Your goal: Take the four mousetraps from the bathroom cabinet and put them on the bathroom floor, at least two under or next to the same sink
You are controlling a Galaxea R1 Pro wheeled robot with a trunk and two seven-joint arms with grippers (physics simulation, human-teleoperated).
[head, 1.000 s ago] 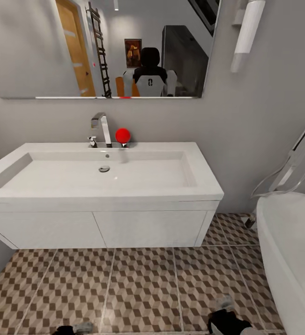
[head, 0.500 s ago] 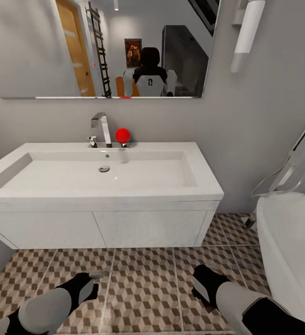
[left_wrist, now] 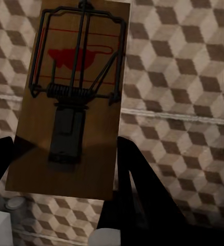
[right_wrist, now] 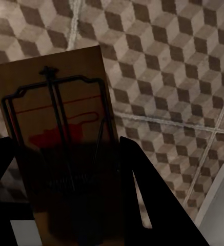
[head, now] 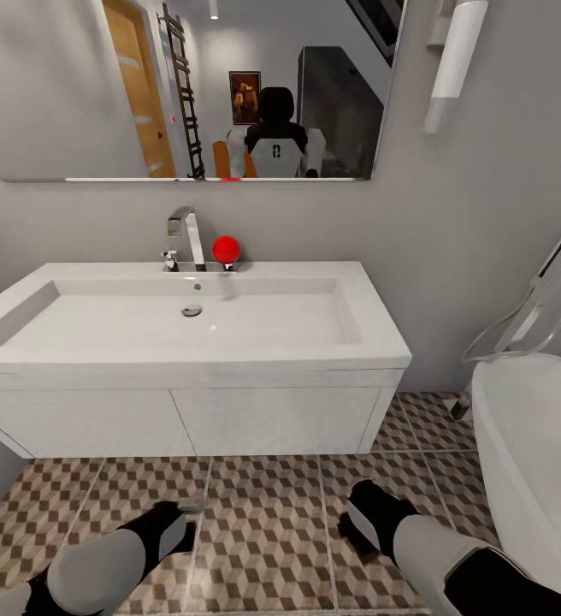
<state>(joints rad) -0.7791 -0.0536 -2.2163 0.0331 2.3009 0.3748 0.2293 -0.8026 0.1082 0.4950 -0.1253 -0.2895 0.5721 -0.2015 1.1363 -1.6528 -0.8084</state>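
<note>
Both arms reach forward low over the bathroom floor (head: 263, 522), in front of the wall-hung sink (head: 186, 329) with its white two-door vanity. Each carries a mousetrap.

In the left wrist view, a mousetrap (left_wrist: 70, 97) sits between the dark fingers (left_wrist: 137, 189) of the left gripper (head: 186, 511), its long axis running along the fingers and out past their tips, wire bail and red bait mark at the far end. The fingers are closed against the plate's long edges, near its rear end. In the right wrist view the right gripper (head: 353, 522) holds a second mousetrap (right_wrist: 60, 148) the same way, its fingers (right_wrist: 142, 189) pressed to either side of the wooden plate, which is in shadow.

The relation that matters is height and reach: both traps hang above the cube-patterned tiles, not touching them, just short of the vanity's front. The sink lies straight ahead of both arms; the left gripper is in line with the left door, the right with the vanity's right end, with the white bathtub (head: 537, 445) close on its far side. Either trap looks ready to go down next to the sink.

The basin holds nothing; a red ball (head: 226, 248) sits on its rear ledge beside the chrome tap (head: 186, 235).
</note>
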